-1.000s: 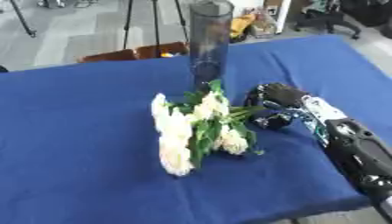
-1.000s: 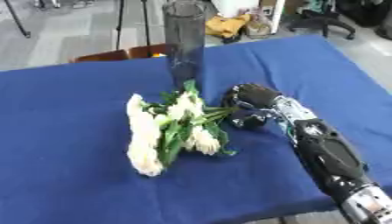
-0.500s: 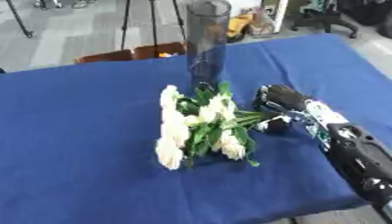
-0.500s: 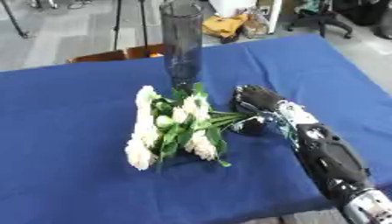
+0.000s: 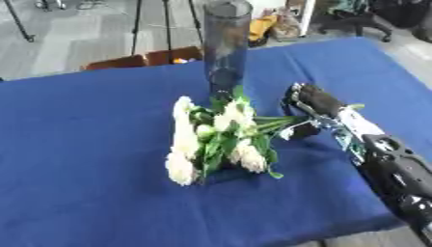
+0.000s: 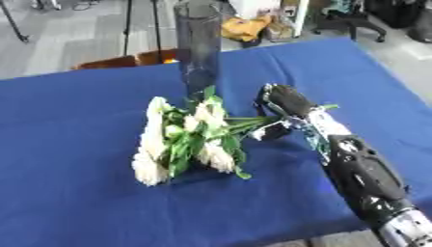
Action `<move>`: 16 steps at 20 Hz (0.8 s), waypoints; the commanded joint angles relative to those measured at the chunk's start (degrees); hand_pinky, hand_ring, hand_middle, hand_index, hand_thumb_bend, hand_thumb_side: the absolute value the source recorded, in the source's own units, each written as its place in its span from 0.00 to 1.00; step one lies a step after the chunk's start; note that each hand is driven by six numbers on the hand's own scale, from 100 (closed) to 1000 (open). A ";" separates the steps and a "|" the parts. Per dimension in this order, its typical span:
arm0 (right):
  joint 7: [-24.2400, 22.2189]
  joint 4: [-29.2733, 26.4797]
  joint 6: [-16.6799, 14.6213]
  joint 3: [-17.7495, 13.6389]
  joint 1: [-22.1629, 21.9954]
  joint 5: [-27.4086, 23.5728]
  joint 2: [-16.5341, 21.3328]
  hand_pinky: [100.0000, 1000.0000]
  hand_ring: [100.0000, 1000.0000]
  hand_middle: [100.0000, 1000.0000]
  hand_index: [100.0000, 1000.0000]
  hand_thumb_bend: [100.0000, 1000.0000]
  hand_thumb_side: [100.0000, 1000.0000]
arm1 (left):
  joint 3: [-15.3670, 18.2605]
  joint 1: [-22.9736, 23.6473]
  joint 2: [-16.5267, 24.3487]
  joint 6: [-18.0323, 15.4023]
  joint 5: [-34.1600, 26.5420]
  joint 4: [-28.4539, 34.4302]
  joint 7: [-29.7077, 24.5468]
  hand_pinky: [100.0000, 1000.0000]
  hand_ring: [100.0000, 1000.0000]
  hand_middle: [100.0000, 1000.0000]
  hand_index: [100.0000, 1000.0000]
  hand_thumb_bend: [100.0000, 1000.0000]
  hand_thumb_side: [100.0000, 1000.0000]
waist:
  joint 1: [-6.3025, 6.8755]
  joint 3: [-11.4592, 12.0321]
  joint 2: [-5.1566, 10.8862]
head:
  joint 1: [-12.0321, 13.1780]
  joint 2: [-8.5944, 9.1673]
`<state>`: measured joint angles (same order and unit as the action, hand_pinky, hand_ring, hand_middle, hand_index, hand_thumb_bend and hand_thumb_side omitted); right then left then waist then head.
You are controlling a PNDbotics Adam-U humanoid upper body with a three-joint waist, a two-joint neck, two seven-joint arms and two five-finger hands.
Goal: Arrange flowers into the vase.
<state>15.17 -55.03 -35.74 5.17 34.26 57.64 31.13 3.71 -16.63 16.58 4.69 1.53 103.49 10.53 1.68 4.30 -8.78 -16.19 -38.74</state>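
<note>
A bunch of white flowers (image 5: 212, 141) with green leaves and stems hangs tilted just above the blue tablecloth, its blooms pointing down and left. My right hand (image 5: 312, 107) is shut on the stems at the bunch's right end; a stem tip pokes out past the hand. A tall, dark, see-through vase (image 5: 226, 44) stands upright just behind the bunch, near the table's far edge. My left hand shows in no view.
The blue-covered table (image 5: 84, 193) fills most of the view. Beyond its far edge are a brown chair back (image 5: 143, 60), tripod legs and clutter on a grey floor. My right forearm (image 5: 392, 166) lies along the table's right side.
The right hand has lifted and turned the bunch: its blooms have turned a little but stay low, about as far from the vase as before. The vase has not moved.
</note>
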 commanded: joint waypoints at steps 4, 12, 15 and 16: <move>-3.29 1.15 -2.28 1.99 0.50 2.39 2.23 0.45 0.69 0.46 0.60 0.31 0.20 | 0.03 -0.71 0.84 -0.10 0.00 0.55 0.02 0.44 0.48 0.45 0.65 0.35 0.74 | 0.51 0.37 1.21 | 0.01 0.44; -11.85 3.20 -5.04 0.63 1.33 5.63 1.32 0.24 0.50 0.22 0.31 0.00 0.00 | 0.07 -0.63 0.80 -0.10 -0.02 0.53 0.05 0.44 0.48 0.45 0.65 0.35 0.74 | 0.61 0.36 1.24 | 0.10 0.40; -14.45 2.42 -3.55 -0.08 1.30 3.14 1.17 0.24 0.50 0.22 0.31 0.00 0.00 | 0.09 -0.59 0.80 -0.10 -0.06 0.54 0.09 0.44 0.48 0.45 0.65 0.35 0.74 | 0.72 0.56 1.19 | 0.11 0.32; -15.22 2.04 -3.14 -0.01 1.29 2.25 1.21 0.24 0.50 0.22 0.31 0.00 0.00 | 0.09 -0.59 0.80 -0.10 -0.07 0.54 0.09 0.44 0.48 0.45 0.65 0.35 0.74 | 0.72 0.58 1.18 | 0.10 0.32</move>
<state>1.15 -52.42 -39.38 5.50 35.25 60.67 31.18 3.71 -16.62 16.58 4.69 1.53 103.46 10.53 1.68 4.78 -8.76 -16.20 -38.72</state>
